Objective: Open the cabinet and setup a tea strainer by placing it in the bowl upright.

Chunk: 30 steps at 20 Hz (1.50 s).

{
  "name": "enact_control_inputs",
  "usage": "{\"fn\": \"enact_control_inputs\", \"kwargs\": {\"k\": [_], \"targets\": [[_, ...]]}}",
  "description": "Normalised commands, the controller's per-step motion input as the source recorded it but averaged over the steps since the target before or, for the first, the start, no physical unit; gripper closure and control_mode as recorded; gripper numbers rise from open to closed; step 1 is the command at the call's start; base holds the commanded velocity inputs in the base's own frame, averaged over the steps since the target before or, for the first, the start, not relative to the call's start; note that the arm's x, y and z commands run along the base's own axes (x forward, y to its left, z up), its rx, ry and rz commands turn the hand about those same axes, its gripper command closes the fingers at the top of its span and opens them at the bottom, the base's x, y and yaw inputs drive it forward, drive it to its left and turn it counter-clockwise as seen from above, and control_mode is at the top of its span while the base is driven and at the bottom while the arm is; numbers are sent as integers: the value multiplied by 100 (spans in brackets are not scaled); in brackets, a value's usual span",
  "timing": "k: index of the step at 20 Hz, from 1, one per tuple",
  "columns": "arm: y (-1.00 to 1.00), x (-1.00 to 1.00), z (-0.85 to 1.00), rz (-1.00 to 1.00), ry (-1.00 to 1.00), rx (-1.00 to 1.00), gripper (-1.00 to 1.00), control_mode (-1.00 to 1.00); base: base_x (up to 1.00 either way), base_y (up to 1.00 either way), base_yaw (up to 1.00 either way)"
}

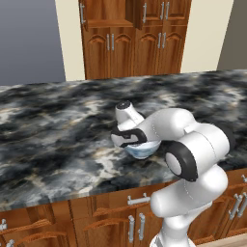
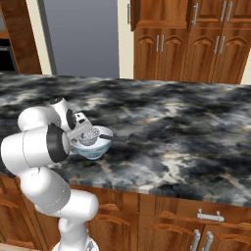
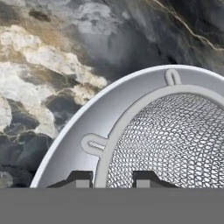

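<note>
Tea strainer (image 2: pixel 89 137) sits inside the bowl (image 2: pixel 94 149), and we see its silver mesh basket resting upright within the pale bluish-white rim while its thin dark handle juts out over the bowl's edge toward the right of the right base view. We find the bowl standing on the dark marbled counter (image 2: pixel 166 127), close to the near edge and just in front of the arm's bent elbow. Our end effector (image 3: pixel 112 179) is lowered over the bowl, and in the hand view its two dark fingertips (image 3: pixel 81 178) stand narrowly apart on either side of the strainer's metal rim, so we read it as open, not gripping the tea strainer. In the left base view the bowl (image 1: pixel 143 150) peeks out beneath the white wrist, which covers most of it. Behind the counter we see the cabinet (image 1: pixel 132 38), reddish-brown with arched panel doors and grey bar handles, and two upper doors there stand wide open.
</note>
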Motion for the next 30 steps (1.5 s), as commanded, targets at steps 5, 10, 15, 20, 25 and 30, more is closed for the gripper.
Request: {"fn": "enact_control_inputs", "kwargs": {"k": [5,10,15,20,25,30], "targets": [[1,0,-2,0,0,0,100,-100,0,0,0],[0,0,0,0,0,0,-100,-100,0,0,0],[0,0,0,0,0,0,-100,-100,0,0,0],[0,0,1,0,0,0,-100,-100,0,0,0],[-1,0,24,0,1,1,-100,-100,0,0,0],[-11,0,46,0,2,9,-100,-100,0,0,0]]}}
